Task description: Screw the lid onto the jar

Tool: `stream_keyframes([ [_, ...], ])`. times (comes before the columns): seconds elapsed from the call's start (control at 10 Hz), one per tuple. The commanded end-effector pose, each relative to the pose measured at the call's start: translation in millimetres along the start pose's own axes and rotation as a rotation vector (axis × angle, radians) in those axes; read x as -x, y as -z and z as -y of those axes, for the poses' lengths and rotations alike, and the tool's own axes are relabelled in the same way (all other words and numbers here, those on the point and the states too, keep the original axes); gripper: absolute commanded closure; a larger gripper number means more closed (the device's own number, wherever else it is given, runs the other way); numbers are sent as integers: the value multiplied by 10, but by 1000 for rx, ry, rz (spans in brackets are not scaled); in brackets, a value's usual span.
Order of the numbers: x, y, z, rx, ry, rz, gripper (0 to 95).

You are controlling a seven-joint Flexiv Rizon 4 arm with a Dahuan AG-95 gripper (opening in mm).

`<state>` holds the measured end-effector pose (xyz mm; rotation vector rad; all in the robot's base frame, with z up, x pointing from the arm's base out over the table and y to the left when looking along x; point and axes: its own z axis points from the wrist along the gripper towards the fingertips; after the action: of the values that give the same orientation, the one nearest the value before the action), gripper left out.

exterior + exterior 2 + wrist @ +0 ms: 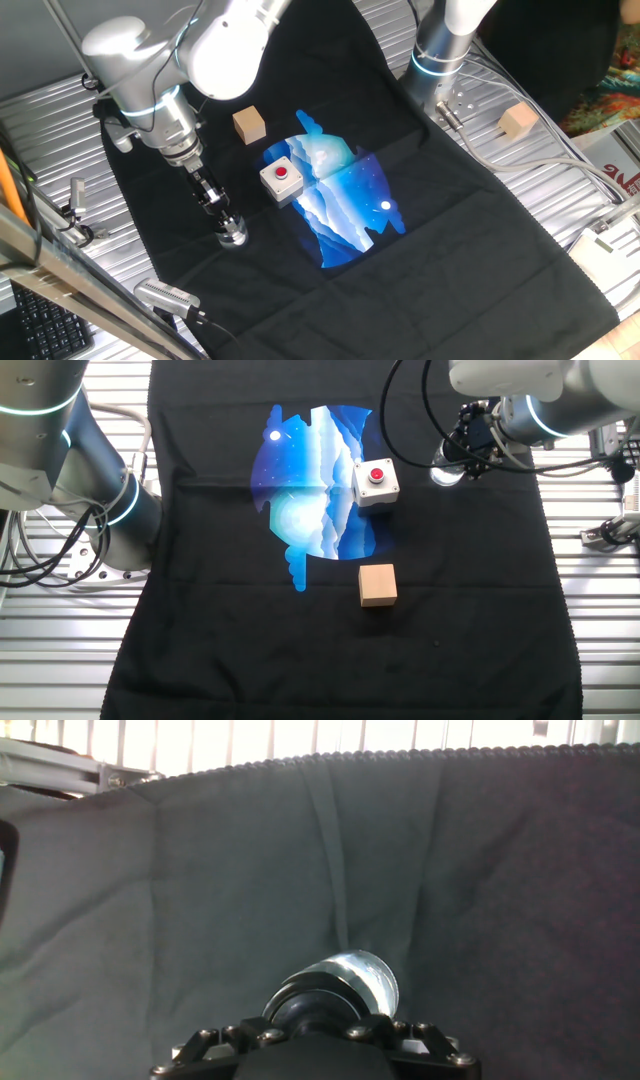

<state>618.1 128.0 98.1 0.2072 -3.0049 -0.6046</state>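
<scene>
The clear jar [234, 237] stands on the black cloth near its left edge. It shows as a bright spot in the other fixed view [445, 474]. My gripper [222, 219] points down onto the jar's top. In the hand view the black lid [318, 1003] sits on the jar [364, 972], and my gripper [320, 1025] is shut on the lid. My fingertips are hidden behind the hand body. The whitish inner face of the lid is hidden.
A white box with a red button [282, 180] sits right of the jar beside a blue print. A tan wooden cube [249, 125] lies behind it. A second cube [518, 120] lies on the metal table. Another arm's base [440, 50] stands at the back.
</scene>
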Motion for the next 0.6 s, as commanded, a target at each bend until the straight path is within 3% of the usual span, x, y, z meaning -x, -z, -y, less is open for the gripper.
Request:
stream_keyframes([
  [0.1,0,4,-2,-2,-2,1,950],
  [0.6,-10,13,-22,-31,5,-1,950],
])
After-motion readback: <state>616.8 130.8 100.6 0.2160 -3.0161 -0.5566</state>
